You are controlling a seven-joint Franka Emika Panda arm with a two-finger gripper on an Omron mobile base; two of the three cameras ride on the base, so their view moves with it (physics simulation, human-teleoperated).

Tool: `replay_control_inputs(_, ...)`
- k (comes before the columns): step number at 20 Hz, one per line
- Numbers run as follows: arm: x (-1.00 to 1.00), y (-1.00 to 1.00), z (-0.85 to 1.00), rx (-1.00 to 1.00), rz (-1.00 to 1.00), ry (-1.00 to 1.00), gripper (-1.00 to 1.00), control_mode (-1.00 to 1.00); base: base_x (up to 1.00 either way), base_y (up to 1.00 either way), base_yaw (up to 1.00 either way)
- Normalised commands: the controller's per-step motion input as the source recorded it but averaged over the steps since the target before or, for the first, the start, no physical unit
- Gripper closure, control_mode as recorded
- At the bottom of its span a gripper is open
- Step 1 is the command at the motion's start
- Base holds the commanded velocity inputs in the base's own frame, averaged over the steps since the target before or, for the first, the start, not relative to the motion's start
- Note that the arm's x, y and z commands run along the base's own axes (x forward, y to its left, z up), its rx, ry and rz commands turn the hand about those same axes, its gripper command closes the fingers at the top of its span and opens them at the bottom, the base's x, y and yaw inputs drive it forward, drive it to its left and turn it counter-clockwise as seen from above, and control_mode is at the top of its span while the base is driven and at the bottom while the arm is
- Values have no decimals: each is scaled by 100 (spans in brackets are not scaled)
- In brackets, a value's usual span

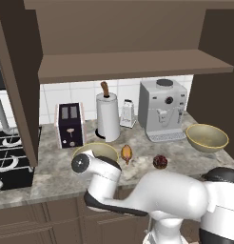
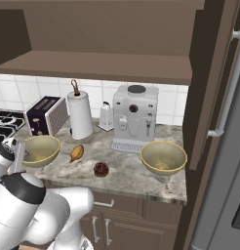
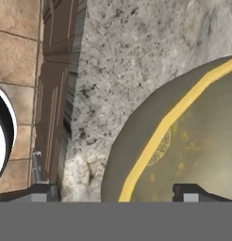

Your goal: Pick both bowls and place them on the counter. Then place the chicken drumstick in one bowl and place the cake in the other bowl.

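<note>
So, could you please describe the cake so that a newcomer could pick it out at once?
Find the grey coffee machine at the back of the counter. In front of it, between the two bowls, lies the cake: a small dark red, speckled lump, rounder and darker than the orange-brown drumstick beside it.

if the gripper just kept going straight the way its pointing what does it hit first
Most likely the rim of the near bowl: in the hand view the gripper has its open jaws straddling the yellow edge, one fingertip over the bowl's inside, the other over the counter. Depth is unclear, so the gap can't be judged.
</note>
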Motion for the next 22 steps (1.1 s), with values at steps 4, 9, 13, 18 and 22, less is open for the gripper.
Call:
replay_control_inputs(4,-15,-2,44,0,0,-1,-100,-100,0,0,0)
replay_control_inputs(9,-29,-4,30,0,-6,0,-100,-100,0,0,0)
replay_control_inputs(13,-33,-33,16,1,-21,2,-100,-100,0,0,0)
replay_control_inputs(18,-23,-50,5,2,-35,10,-100,-100,0,0,0)
replay_control_inputs(22,-14,-56,13,3,-38,12,-100,-100,0,0,0)
